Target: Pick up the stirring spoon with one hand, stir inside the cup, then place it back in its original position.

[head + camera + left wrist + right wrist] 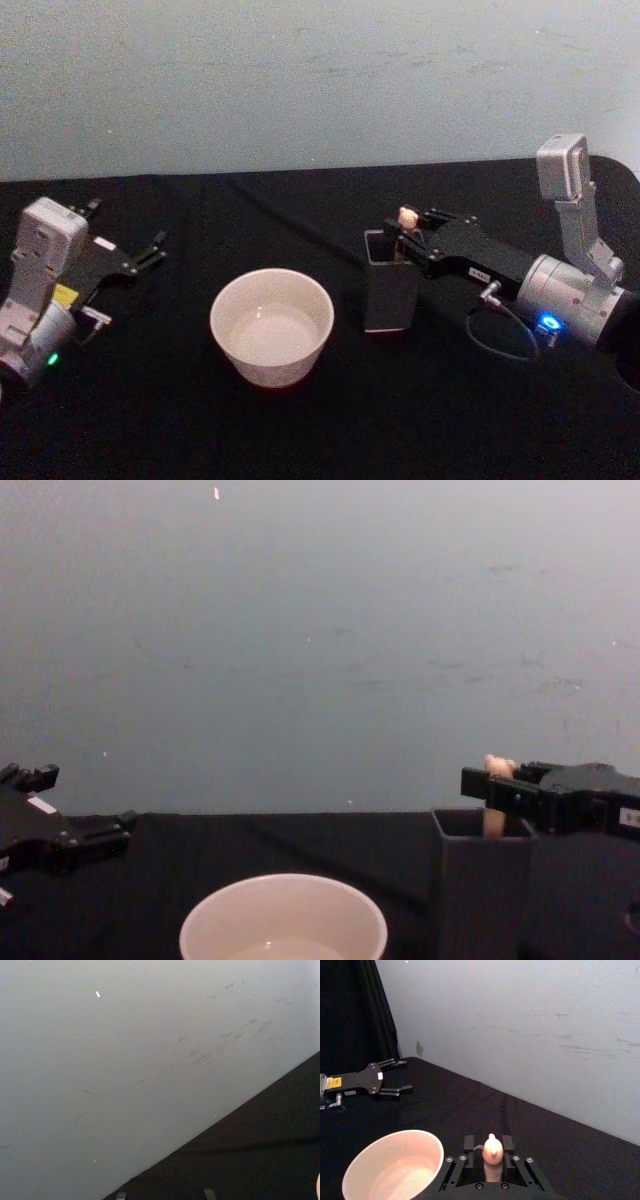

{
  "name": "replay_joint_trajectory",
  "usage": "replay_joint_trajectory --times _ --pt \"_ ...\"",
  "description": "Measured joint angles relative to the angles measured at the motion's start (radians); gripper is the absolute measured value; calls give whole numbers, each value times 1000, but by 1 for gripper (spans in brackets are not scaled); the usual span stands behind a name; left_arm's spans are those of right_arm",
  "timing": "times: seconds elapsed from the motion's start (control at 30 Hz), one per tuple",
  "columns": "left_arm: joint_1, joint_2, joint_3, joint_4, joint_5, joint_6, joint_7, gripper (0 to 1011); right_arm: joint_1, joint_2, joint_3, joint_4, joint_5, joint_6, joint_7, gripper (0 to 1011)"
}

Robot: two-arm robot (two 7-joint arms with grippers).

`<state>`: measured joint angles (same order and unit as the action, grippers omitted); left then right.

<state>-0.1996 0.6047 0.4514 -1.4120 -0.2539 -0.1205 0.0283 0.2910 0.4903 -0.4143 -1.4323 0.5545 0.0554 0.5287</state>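
I see the stirring spoon (407,217) standing upright in the dark holder (390,290), right of centre on the black table (300,440), beside the cup (271,325). My right gripper (408,232) reaches in level from the right edge, fingers opening around its bear-topped handle. My left gripper (128,236) rests spread apart near the left edge.

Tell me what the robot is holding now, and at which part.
The right gripper has let go of the stirring spoon, its opening fingers still around the cream handle, just under the bear head, above the dark grey holder. The left gripper holds nothing.
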Motion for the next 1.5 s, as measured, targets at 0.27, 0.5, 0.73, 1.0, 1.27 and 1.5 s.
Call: replay_joint_trajectory --times 0.27,0.5,0.73,1.0,1.27,1.5 --pt "0 0 0 0 0 0 0 1001 1 -1 1 1 0 -1 1 579" --pt "0 0 0 0 0 0 0 1001 1 -1 1 1 0 -1 2 814" --pt "0 0 0 0 0 0 0 1001 1 -1 1 2 0 -1 2 995" --pt "0 0 0 0 0 0 0 1001 0 -6 22 -13 0 -43 -11 1002" --pt "0 0 0 0 0 0 0 1001 -4 -35 106 -60 -19 -136 -107 1002" --pt "0 0 0 0 0 0 0 1001 -4 -69 123 -22 -173 -143 -298 1002"
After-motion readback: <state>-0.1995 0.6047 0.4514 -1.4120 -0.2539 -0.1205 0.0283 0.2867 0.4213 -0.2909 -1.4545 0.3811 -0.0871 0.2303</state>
